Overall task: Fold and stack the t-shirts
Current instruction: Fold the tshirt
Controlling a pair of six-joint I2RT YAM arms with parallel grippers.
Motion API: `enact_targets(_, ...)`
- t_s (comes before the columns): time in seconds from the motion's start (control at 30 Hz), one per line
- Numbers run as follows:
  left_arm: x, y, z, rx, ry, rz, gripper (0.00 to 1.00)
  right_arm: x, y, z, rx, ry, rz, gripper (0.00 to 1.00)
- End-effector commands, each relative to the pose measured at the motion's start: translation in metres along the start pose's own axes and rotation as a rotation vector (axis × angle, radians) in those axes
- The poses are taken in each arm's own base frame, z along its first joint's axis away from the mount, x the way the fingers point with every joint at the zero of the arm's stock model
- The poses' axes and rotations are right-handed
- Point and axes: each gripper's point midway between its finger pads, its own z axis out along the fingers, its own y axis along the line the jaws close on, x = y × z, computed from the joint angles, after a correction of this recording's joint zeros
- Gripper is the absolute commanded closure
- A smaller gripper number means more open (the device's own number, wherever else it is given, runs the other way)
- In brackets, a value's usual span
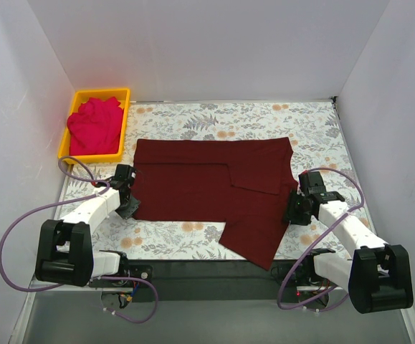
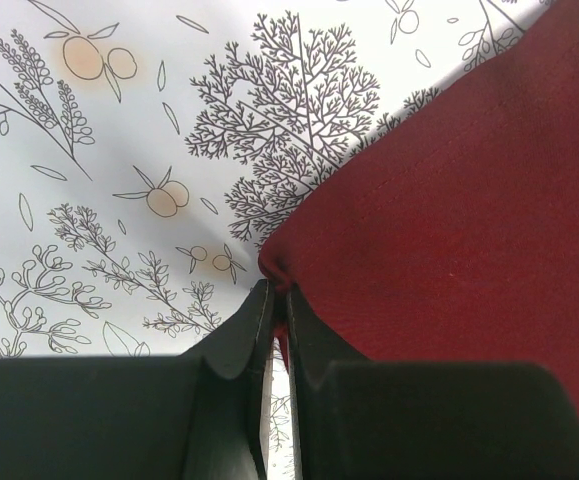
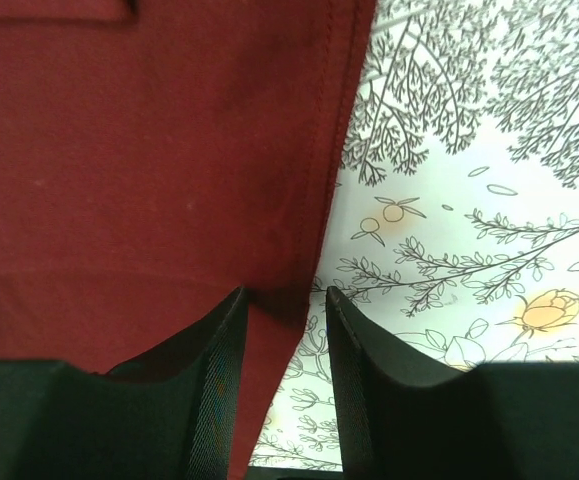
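Maroon t-shirt (image 1: 207, 190): lies spread on the floral counter (image 1: 171, 240). We note one panel already turned in over its far-right part and a flap trailing from its near-right corner.
Pinkish-red t-shirt (image 1: 94, 125): bunched and unfolded in the yellow bin (image 1: 125, 107), just off the maroon t-shirt's far-left corner. We judge it is waiting its turn.
Left claw (image 2: 274, 293): at the maroon t-shirt's left edge, fingers pressed almost together on a small pucker of hem. We read this as a pinch on the cloth, taken low at the edge so that only one layer lifts.
Right claw (image 3: 283, 300): at the maroon t-shirt's right hem, fingers a narrow gap apart with the stitched edge running between them. It straddles the cloth, and we see no pinch yet.
Reason for the pairing: opposite edges held together would let the cloth fold evenly without dragging.
Step in hand: we judge it to be securing both sides for the next fold.
Progress: early, with one shirt half folded and nothing stacked.
Risk: the right hem may slip if the fingers close beside it.
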Motion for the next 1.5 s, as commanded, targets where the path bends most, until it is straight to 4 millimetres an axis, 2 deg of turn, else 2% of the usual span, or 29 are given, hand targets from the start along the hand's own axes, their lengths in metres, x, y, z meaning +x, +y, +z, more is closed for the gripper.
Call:
enact_targets(0.0, 0.008, -0.001, 0.002, 0.016, 0.017, -0.011, 1.00, 0.003, 0.003, 0.007, -0.016, 0.002, 0.024, 0.57)
enact_targets(0.13, 0.006, -0.001, 0.001, 0.016, 0.008, -0.017, 1.00, 0.007, 0.001, 0.010, -0.007, 0.018, 0.028, 0.65)
enact_targets(0.23, 0.006, 0.000, 0.000, 0.018, 0.010, -0.016, 1.00, 0.006, 0.001, 0.008, -0.006, 0.009, 0.029, 0.89)
enact_targets(0.3, 0.005, -0.004, -0.003, 0.031, 0.017, -0.011, 1.00, 0.001, 0.002, 0.005, -0.011, -0.010, 0.029, 0.98)
enact_targets(0.37, 0.003, -0.004, -0.007, 0.030, 0.018, 0.000, 1.00, -0.006, 0.003, -0.001, -0.012, -0.028, 0.020, 0.99)
enact_targets(0.5, -0.019, -0.017, -0.023, 0.073, -0.030, -0.005, 1.00, -0.022, 0.011, -0.013, -0.029, -0.062, 0.008, 0.99)
enact_targets(0.77, -0.045, -0.029, -0.040, 0.084, -0.067, 0.015, 1.00, -0.052, 0.027, -0.029, -0.063, -0.089, -0.026, 0.99)
enact_targets(1.03, -0.063, -0.046, -0.039, 0.090, -0.062, 0.023, 1.00, -0.084, 0.031, -0.032, -0.071, -0.101, -0.030, 0.99)
enact_targets(1.3, -0.086, -0.073, -0.044, 0.126, -0.088, 0.036, 1.00, -0.132, 0.042, -0.040, -0.100, -0.140, -0.043, 0.99)
enact_targets(1.47, -0.095, -0.087, -0.033, 0.122, -0.095, 0.058, 1.00, -0.152, 0.048, -0.032, -0.105, -0.129, -0.046, 0.99)
